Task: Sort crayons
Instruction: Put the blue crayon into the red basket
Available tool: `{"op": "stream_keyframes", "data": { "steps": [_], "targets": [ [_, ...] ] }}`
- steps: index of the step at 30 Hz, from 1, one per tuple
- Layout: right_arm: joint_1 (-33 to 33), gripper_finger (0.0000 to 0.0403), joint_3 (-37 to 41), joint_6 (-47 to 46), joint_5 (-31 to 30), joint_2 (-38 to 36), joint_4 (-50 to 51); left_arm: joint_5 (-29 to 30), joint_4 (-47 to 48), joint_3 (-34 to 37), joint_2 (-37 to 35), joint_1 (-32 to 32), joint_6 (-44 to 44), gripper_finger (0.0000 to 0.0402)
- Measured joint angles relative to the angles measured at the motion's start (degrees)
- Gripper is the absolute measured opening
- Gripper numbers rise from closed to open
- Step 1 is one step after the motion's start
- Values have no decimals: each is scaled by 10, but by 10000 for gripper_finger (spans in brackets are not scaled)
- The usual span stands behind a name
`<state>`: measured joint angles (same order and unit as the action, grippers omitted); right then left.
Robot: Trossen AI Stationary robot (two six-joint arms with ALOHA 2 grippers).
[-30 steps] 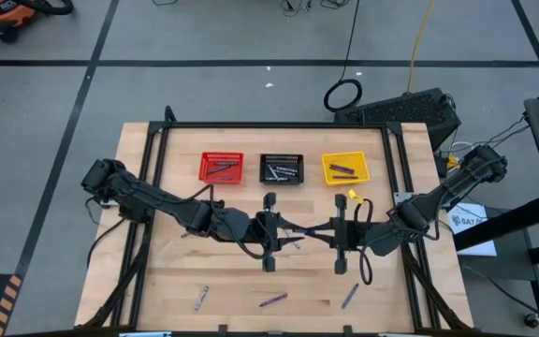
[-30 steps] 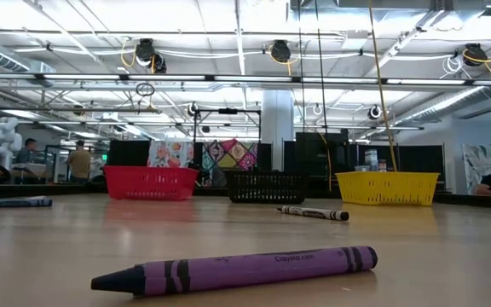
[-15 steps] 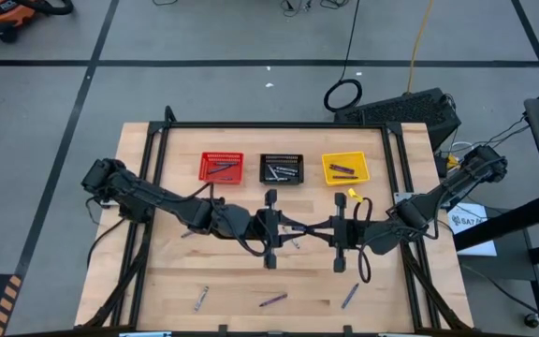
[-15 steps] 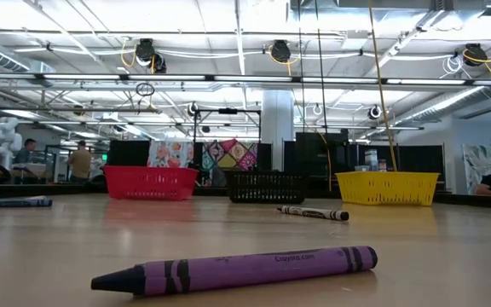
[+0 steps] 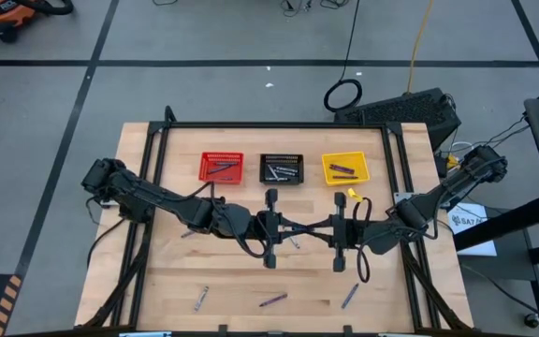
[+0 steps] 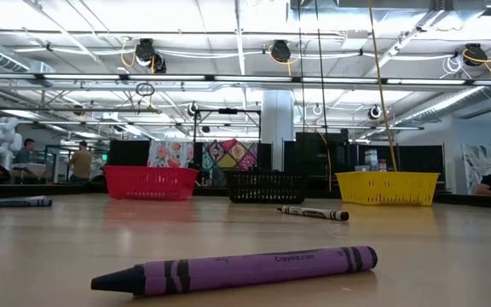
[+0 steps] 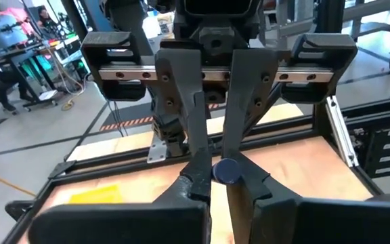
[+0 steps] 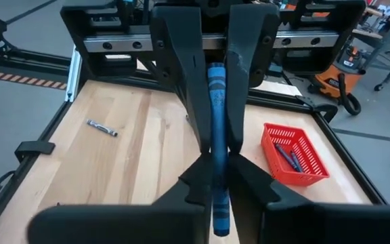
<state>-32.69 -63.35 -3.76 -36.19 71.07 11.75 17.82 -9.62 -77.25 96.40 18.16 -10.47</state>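
Note:
A blue crayon [image 8: 217, 102] is held level above the table's middle between my two grippers, which meet fingertip to fingertip. My left gripper [image 5: 291, 227] comes from the table's left and my right gripper [image 5: 311, 227] from its right, and both are shut on it. The left wrist view shows the crayon end-on [image 7: 224, 171]. Loose crayons lie flat on the table: a grey one [image 5: 295, 241] below the grippers, and a grey one [image 5: 200, 298], a purple one [image 5: 272, 300] and a blue one [image 5: 349, 296] near the front edge. My left gripper pinches the blue crayon's one end [image 7: 224, 171] between its two fingers. The fingers lie level, coming from the table's left, along the crayon. The crayon is clear of the table. My right gripper pinches the crayon's other end part [image 8: 218, 203] between its two fingers. The fingers lie level, coming from the table's right, along the crayon. The crayon runs out past them into the left gripper's fingers [image 8: 185, 74].
A red basket [image 5: 222, 167], a black basket [image 5: 281, 168] and a yellow basket [image 5: 344, 168] stand in a row at the table's far side, each with crayons in it. The low view shows the purple crayon [image 6: 237, 270] close up and a dark one [image 6: 314, 212] behind it.
My left gripper's fingers have drawn together on the blue crayon that my right gripper holds. Both arms have kept their places.

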Motion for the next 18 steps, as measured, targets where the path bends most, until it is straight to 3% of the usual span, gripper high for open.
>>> {"op": "stream_keyframes", "data": {
  "steps": [6,10,18],
  "targets": [
    [0,74,0,-6,-13,0,17,17,50,-1,0,-11,-21,15],
    [0,103,0,-33,-60,-1,67,59,134,-1,0,-29,-21,15],
    [1,123,0,-135,-75,0,155,102,322,0,0,-80,-4,15]
  ]
}}
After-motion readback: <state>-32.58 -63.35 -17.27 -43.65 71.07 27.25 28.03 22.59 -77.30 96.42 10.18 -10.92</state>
